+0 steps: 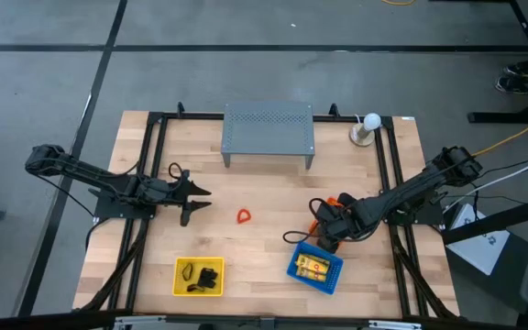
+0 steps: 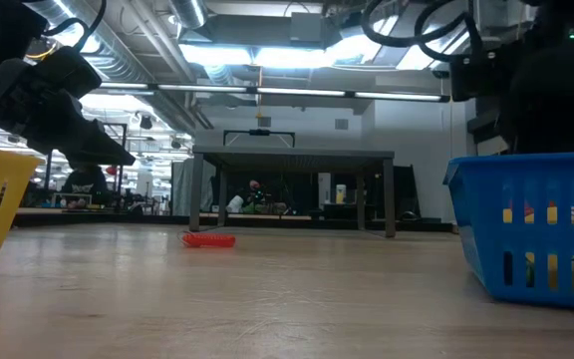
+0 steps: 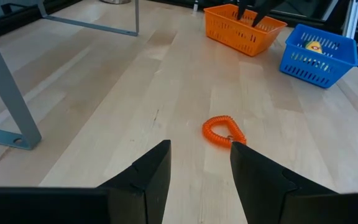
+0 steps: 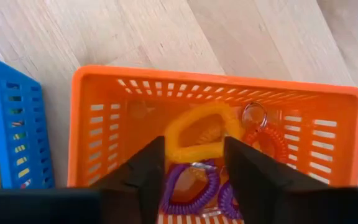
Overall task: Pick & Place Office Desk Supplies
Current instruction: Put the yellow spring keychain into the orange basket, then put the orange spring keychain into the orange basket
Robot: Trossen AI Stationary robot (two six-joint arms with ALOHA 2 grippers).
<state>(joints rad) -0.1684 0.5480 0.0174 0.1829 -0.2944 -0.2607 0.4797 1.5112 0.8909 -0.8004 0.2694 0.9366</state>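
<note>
- Right gripper (image 4: 191, 177) poised over the orange plastic basket (image 4: 104, 112), jaws spread, pinching nothing; yellow, purple and red coiled loops inside.
- Left gripper (image 3: 199, 180) jaws spread, near the red-orange coiled loop (image 3: 224, 130) lying on the wooden table (image 3: 104, 112).

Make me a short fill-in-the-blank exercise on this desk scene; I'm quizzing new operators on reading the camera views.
1. The right gripper hangs open over the ____ basket.
2. The one loop left on the bare table is ____ in colour.
3. The black clips lie in the ____ basket.
4. The yellow packets lie in the ____ basket.

Missing words: orange; red; yellow; blue
</note>
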